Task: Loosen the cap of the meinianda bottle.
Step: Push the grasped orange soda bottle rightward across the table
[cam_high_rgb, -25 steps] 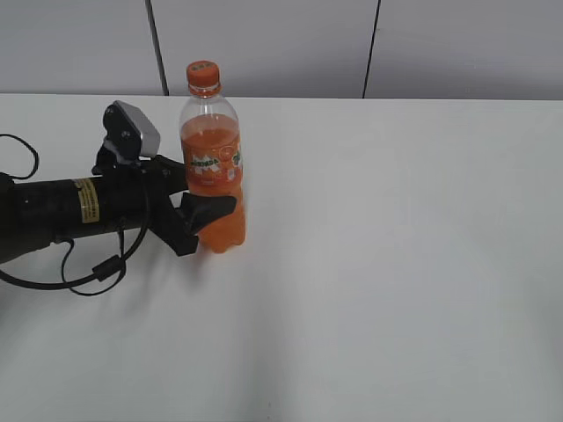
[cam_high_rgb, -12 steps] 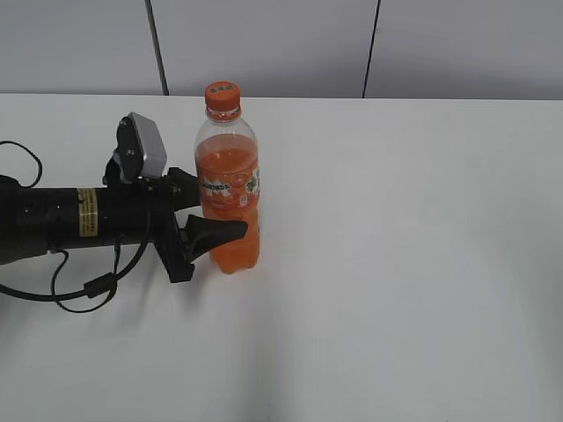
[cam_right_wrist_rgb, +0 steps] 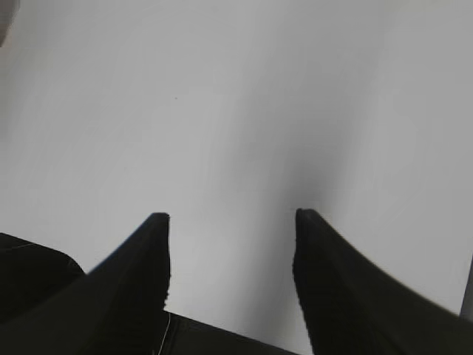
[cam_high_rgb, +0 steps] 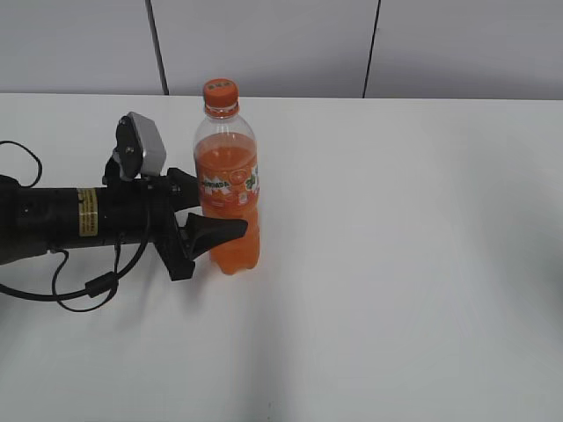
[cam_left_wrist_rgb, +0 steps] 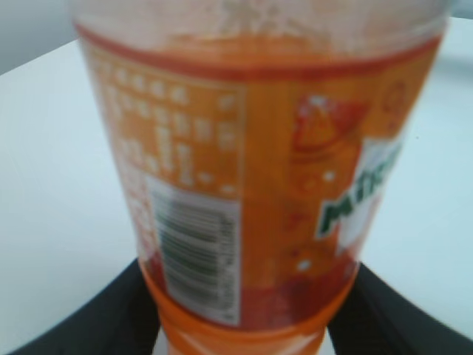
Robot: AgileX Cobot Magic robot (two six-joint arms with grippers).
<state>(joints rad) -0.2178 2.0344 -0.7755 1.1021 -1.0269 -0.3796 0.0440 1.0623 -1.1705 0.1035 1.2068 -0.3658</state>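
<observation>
The meinianda bottle [cam_high_rgb: 227, 189] stands upright on the white table, left of centre, with orange liquid and an orange label. The orange cap [cam_high_rgb: 220, 92] sits on its neck. My left gripper [cam_high_rgb: 214, 221] comes in from the left and is shut on the bottle's lower body, one black finger on each side. In the left wrist view the bottle [cam_left_wrist_rgb: 251, 163] fills the frame, blurred, with the fingers [cam_left_wrist_rgb: 244, 325] on either side at the bottom; the cap is out of that view. My right gripper [cam_right_wrist_rgb: 233, 222] is open and empty above bare table; it does not show in the exterior view.
The white table [cam_high_rgb: 413, 264] stretches to the right and front of the bottle. A grey panelled wall [cam_high_rgb: 264, 44] runs behind the table's far edge. A black cable [cam_high_rgb: 88, 286] loops under the left arm.
My left gripper and the bottle moved to the right and a little nearer over the first half second. Since then they have stayed almost still.
</observation>
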